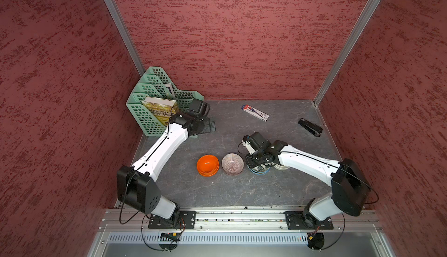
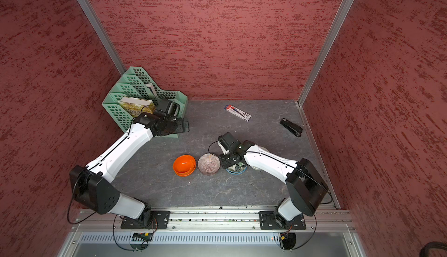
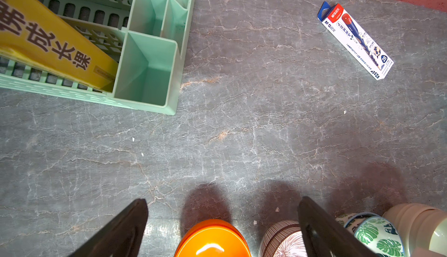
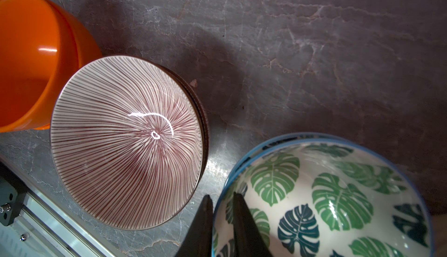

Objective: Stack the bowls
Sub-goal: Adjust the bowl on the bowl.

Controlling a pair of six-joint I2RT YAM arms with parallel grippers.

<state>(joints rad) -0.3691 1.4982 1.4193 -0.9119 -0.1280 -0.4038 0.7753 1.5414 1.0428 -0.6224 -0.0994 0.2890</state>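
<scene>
**A:** Top view?
**B:** Bowls [image 1: 232, 164] line the worktop [image 1: 217, 190]; right pincer [image 1: 252, 165] sits on leaf bowl [image 1: 261, 170].
**A:** Left wrist?
**B:** Left pincer [image 3: 222, 199] wide, empty, parked clear of them.
**A:** Right wrist?
**B:** Narrow, pinching the leaf bowl's rim, apparently to nest it in its twin.

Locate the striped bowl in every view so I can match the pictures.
In a top view: striped bowl, mid-table, beside the orange bowl.
In a top view: striped bowl, same place.
Left wrist: partly cut off, beside the orange bowl.
Right wrist: large, between the orange bowl and the leaf bowl.
Shared landmark: the orange bowl, next to it everywhere.
</scene>
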